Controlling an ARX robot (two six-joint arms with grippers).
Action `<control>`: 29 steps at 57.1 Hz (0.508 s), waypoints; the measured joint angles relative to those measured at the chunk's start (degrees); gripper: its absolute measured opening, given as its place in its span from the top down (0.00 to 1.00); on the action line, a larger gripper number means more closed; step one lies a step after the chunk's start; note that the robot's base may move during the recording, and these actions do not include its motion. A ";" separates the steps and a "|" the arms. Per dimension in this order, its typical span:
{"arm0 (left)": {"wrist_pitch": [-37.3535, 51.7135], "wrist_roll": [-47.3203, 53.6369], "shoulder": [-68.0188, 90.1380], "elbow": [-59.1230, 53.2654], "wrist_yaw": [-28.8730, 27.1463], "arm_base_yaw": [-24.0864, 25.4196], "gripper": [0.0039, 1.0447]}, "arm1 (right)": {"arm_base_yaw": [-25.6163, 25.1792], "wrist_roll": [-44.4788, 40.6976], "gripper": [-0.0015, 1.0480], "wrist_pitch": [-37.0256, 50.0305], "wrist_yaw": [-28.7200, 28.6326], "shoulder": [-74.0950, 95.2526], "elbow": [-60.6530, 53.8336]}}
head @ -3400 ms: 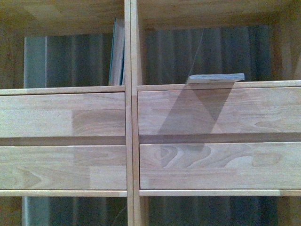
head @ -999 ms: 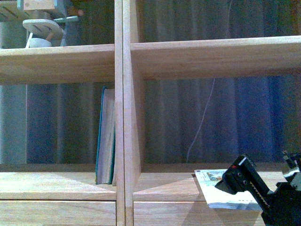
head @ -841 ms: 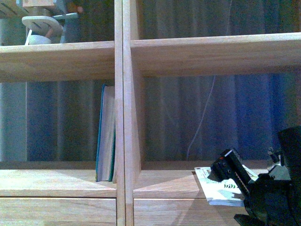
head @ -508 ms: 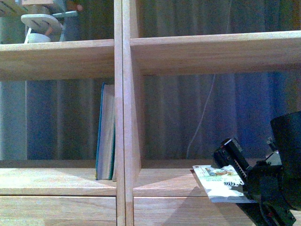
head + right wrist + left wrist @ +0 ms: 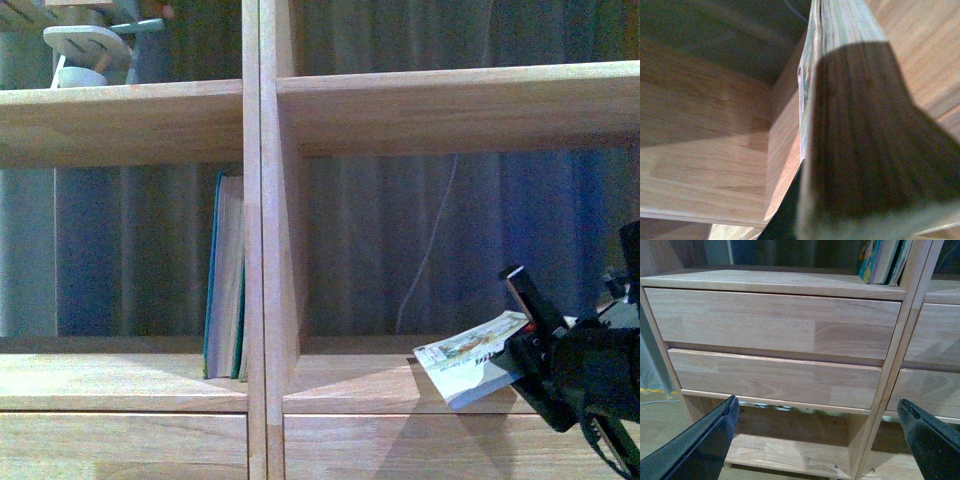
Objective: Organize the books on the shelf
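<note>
Clamping the thin white illustrated paperback (image 5: 468, 362), the black right end effector (image 5: 525, 345) holds it tilted in the tall light-wood bookcase's (image 5: 262, 200) right compartment. The thick teal book (image 5: 224, 280) stands upright left of the divider. The left end effector (image 5: 817, 405) is spread apart.

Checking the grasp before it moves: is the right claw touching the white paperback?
Touching. The front view shows the right claw clamping one edge of the white paperback, which it holds tilted.

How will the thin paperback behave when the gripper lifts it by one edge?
The paperback looks thin, so it is probably light, and its free end may sag a little. The right gripper pinches only one edge, so the book could slip or swing if it is moved quickly.
</note>
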 joint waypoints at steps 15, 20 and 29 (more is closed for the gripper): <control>17.14 -16.94 16.72 12.39 31.39 12.55 0.06 | -1.68 -0.55 0.93 1.97 -5.62 -10.69 -3.02; 22.21 -21.03 21.81 16.74 32.63 12.24 0.06 | -2.08 -1.51 0.93 2.32 -7.82 -14.36 -4.09; 29.92 -28.39 32.72 24.22 35.41 8.92 0.06 | -2.27 -4.83 0.93 3.30 -12.00 -20.17 -5.90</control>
